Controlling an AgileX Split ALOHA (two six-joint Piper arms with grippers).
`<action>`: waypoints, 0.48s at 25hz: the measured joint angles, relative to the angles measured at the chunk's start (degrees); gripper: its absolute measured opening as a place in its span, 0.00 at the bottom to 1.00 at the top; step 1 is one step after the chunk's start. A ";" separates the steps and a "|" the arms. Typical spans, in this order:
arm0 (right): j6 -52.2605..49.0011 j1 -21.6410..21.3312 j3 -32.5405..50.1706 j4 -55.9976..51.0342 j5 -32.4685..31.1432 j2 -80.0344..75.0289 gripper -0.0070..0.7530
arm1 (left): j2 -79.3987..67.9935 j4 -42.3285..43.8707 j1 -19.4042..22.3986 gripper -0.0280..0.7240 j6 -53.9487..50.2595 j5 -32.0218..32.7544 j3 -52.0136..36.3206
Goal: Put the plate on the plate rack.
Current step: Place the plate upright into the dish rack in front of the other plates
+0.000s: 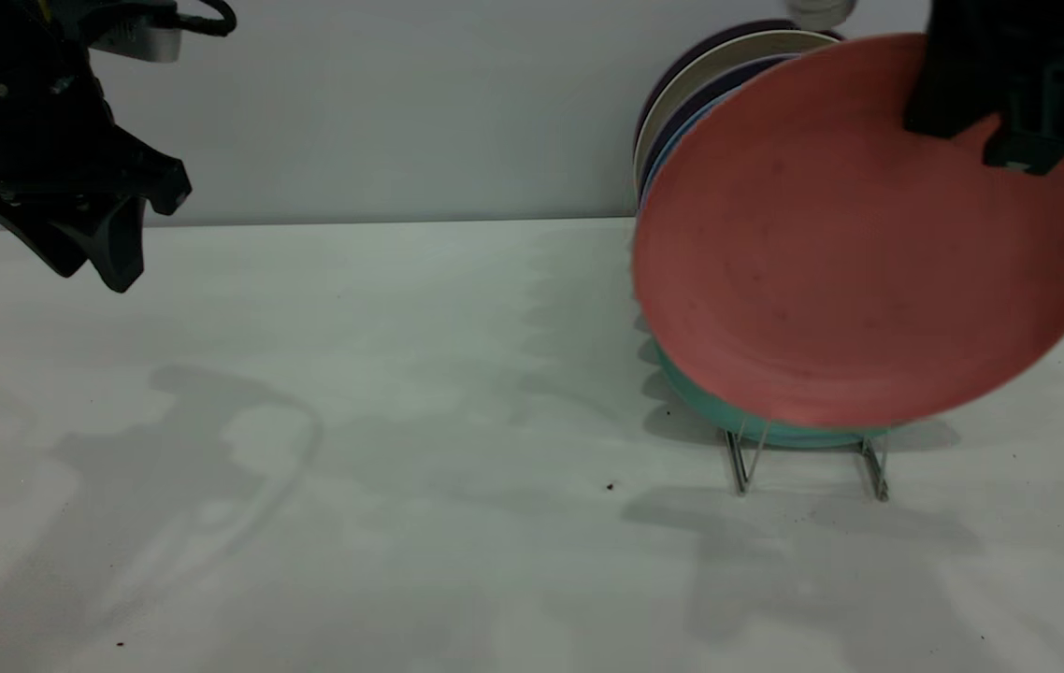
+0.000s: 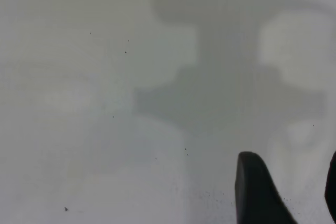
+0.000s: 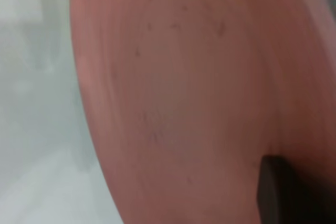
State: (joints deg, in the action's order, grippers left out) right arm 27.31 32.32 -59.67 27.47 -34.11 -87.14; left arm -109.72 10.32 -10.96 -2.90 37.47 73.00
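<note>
The right gripper (image 1: 1009,112) grips the pink plate (image 1: 859,252) by its rim, tilting it toward the plate rack (image 1: 808,463); the left gripper (image 1: 88,234) hangs unclenched, idle.

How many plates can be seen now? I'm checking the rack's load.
At least 5: the round salmon-pink matte plate in front, a mint-green plate behind it, then cream, dark purple and blue rims; others may be hidden.
</note>
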 joint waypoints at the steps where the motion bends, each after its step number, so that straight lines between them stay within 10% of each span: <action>1: -1.13 0.67 0.00 2.22 0.00 0.00 0.11 | 0.00 0.00 0.00 0.52 0.00 0.00 0.00; 12: -15.59 2.51 0.00 19.30 0.48 0.06 0.11 | 0.00 0.00 0.00 0.52 0.00 -0.12 0.00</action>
State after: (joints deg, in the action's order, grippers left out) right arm 11.72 34.84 -59.67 46.78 -33.63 -87.08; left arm -109.72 10.32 -10.96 -2.90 37.35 73.00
